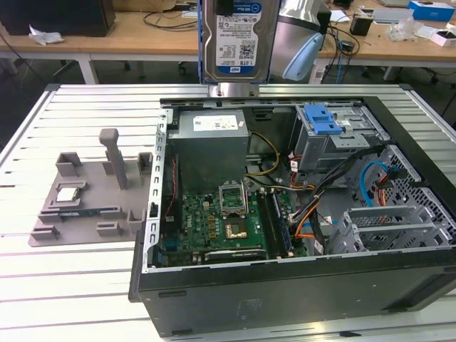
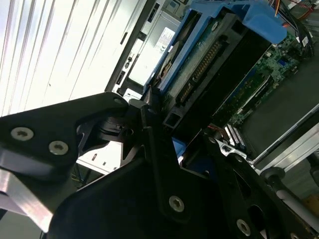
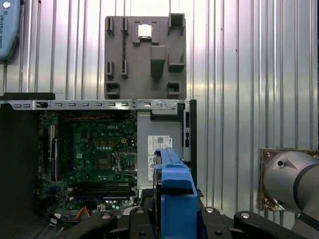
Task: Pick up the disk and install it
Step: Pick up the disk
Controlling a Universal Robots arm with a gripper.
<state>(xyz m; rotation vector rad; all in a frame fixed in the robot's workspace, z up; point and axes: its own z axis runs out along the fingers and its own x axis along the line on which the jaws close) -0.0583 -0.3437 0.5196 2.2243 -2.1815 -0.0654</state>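
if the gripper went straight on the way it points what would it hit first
Probably the grey metal power supply box: the gripper, jaws shut on the silver blue-framed hard drive, hangs above it, though depth is unclear.

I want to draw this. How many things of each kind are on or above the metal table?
disk: 1
computer case: 1
grey holder plate: 1
small silver chip: 1
Total: 4
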